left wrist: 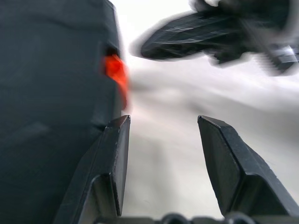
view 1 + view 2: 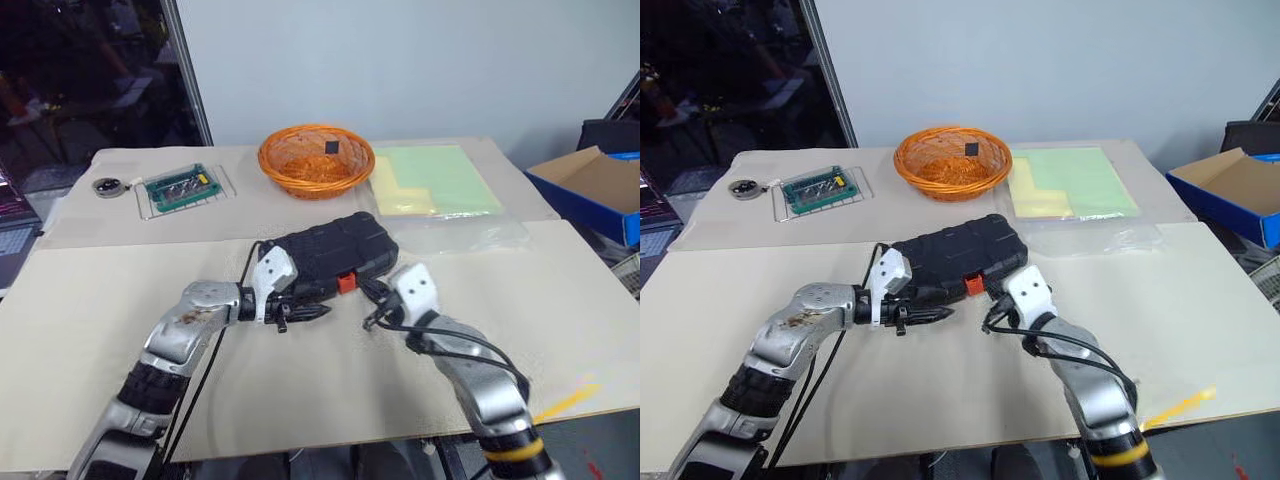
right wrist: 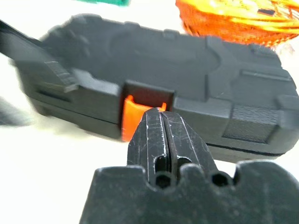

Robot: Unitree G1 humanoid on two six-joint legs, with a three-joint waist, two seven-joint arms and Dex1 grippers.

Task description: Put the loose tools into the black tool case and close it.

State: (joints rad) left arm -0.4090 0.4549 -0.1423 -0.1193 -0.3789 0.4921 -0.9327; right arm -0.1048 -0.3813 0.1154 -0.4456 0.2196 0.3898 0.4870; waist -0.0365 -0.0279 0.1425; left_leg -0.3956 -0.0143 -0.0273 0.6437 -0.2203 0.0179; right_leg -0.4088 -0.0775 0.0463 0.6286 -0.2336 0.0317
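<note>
The black tool case [image 2: 335, 250] lies shut on the paper-covered table, ribbed shell up, its orange latch [image 2: 347, 282] on the near side. The loose tools are out of view. My left gripper [image 2: 305, 315] is open at the case's near left side, one finger [image 1: 112, 158] next to the case wall [image 1: 51, 93], with nothing between the fingers. My right gripper [image 3: 163, 116] is shut and empty, its tips just in front of the latch [image 3: 133, 112]. From the head it sits right of the latch [image 2: 972, 284]. The left wrist view shows the right gripper [image 1: 187, 35] blurred.
An orange wicker basket [image 2: 315, 160] stands behind the case. A green circuit board in a clear tray [image 2: 180, 188] and a small round object [image 2: 107, 186] lie far left. Yellow-green sheets [image 2: 430, 180] and a clear bag [image 2: 465, 235] lie far right. A blue box [image 2: 595, 190] stands beyond the table.
</note>
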